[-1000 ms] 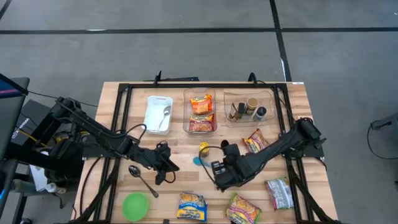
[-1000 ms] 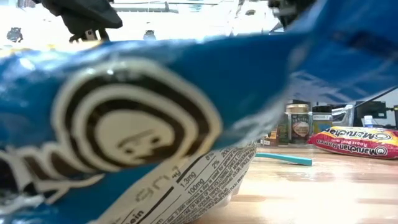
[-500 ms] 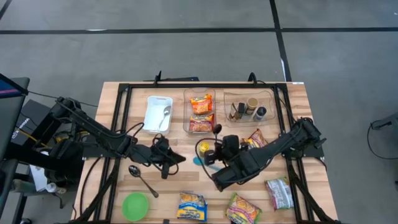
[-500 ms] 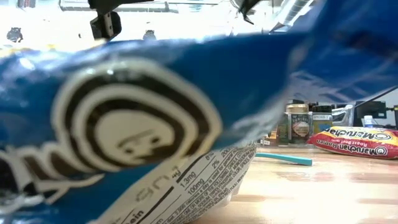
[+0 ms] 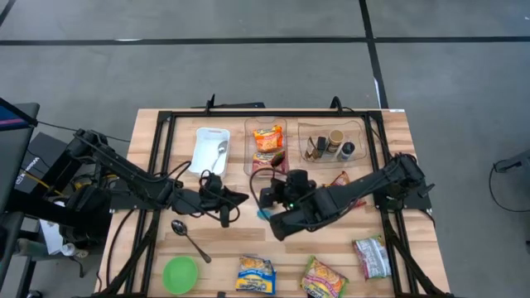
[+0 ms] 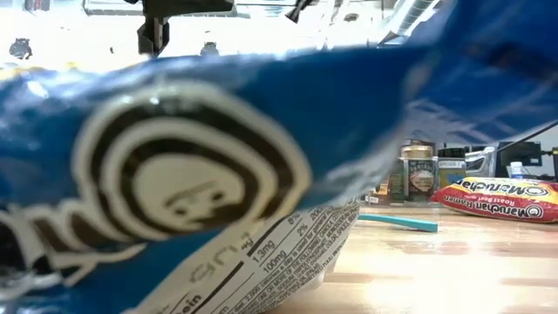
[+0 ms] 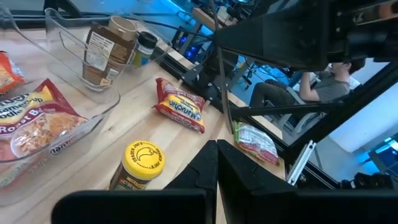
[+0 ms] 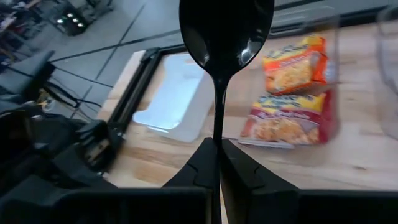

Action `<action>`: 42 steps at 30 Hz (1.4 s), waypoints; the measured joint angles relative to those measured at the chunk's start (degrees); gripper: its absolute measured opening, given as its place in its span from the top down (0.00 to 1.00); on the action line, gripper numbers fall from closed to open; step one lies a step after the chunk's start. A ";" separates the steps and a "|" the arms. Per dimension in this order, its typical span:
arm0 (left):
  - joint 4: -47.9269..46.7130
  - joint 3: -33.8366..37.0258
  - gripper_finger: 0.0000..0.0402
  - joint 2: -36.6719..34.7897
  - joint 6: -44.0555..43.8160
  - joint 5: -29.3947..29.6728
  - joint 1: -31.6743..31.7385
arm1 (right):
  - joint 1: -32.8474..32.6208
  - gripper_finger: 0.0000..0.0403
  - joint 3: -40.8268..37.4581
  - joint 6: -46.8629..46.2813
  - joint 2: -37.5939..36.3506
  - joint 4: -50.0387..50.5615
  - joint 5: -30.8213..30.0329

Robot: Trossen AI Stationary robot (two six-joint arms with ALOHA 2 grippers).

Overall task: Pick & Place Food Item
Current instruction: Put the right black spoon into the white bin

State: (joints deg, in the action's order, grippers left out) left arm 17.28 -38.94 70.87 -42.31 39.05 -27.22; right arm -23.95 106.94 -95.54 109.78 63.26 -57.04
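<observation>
right hand (image 8: 216, 152) clamped on a black spoon (image 8: 225, 31), bowl pointing forward, carried above the middle of the bench (image 5: 248, 240) near the clear tray of ramen packets (image 8: 292, 93), probably to be set down with the white tray (image 8: 180, 99) beside it. left hand (image 7: 216, 168) pressed together on nothing, hovering by the yellow-lidded jar (image 7: 140, 165). low view more than half blocked by a blue packet (image 6: 174, 174); spoon's handle end hidden.

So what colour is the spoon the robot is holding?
Black spoon, pinched in the right gripper; right wrist view shows it best.
</observation>
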 joint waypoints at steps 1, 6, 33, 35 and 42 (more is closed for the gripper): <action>0.00 0.00 1.00 0.00 0.01 -0.07 -0.02 | 0.27 0.99 0.00 1.54 0.00 -1.34 0.00; 0.37 0.00 1.00 0.00 0.01 -2.88 -0.02 | 1.43 0.99 0.00 6.90 0.00 -6.33 0.02; 3.90 0.01 0.77 0.50 -0.02 -13.49 6.20 | 2.41 0.99 0.00 14.52 0.02 -12.83 0.60; 4.13 0.02 0.77 0.94 -0.01 -13.53 6.76 | 2.41 0.99 0.00 14.53 0.02 -12.83 1.06; 5.53 0.07 0.77 3.28 -0.03 -15.52 7.98 | 2.41 0.99 0.00 14.60 0.02 -12.88 1.50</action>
State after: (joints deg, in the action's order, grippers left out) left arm 22.81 -38.87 74.15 -42.35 23.53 -19.25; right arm -21.54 106.94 -80.95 109.80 50.38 -55.53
